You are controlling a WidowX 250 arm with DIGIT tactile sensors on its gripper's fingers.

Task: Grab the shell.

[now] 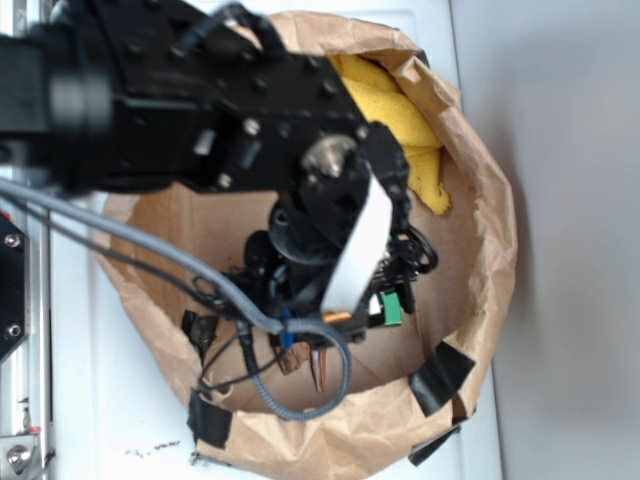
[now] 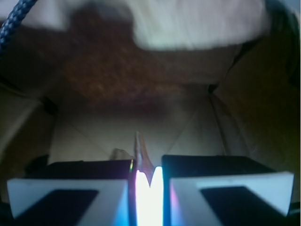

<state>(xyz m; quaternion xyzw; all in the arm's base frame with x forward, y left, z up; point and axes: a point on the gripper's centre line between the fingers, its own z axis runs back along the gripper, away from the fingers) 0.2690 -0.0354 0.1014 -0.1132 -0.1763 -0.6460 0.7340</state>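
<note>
Arm [image 1: 200, 110] reaches down into the bag [image 1: 480, 160] | gripper [image 2: 149, 181] nearly closed, the shell on the bag floor beyond the fingertips (just a sliver visible) | sponge [image 1: 400, 130] far right, green block [image 1: 392, 308] beside.

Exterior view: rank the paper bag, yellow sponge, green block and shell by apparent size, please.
1. paper bag
2. yellow sponge
3. green block and shell: both are small and partly hidden by the arm, so I won't rank them.

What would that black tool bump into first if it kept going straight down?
Probably the small orange-brown shell lying beyond the tool's nearly closed fingers, then the brown paper bag's floor; depth is unclear.
</note>
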